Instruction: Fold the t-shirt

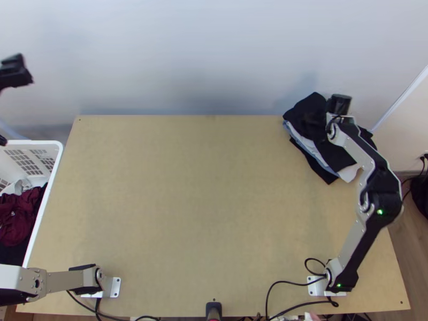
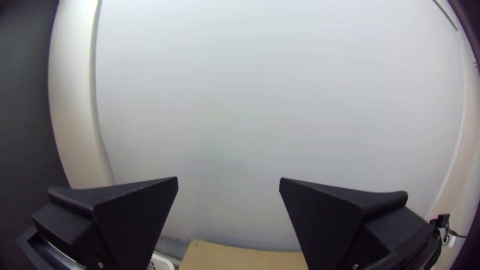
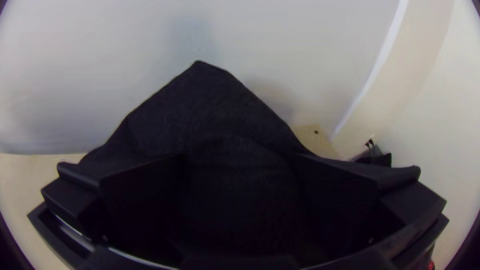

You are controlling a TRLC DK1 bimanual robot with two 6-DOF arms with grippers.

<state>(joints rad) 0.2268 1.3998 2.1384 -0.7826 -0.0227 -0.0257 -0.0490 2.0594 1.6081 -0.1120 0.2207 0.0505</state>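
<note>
Black garment [image 1: 307,115], folded, on top of a pile of clothes [image 1: 350,172] at the far right corner of the table [image 1: 203,203].
The right gripper [image 1: 339,105] is over this garment; its two fingers stand wide apart, and black fabric is seen between them. The left gripper [image 1: 9,107] is at the left edge of the top view, also wide. Dark red cloth [image 1: 18,214] lies bunched in the white basket [image 1: 32,142].

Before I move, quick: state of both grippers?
Left gripper: open, holding nothing.
Right gripper: open, over the black cloth on the pile, nothing pinched between its fingers.
</note>
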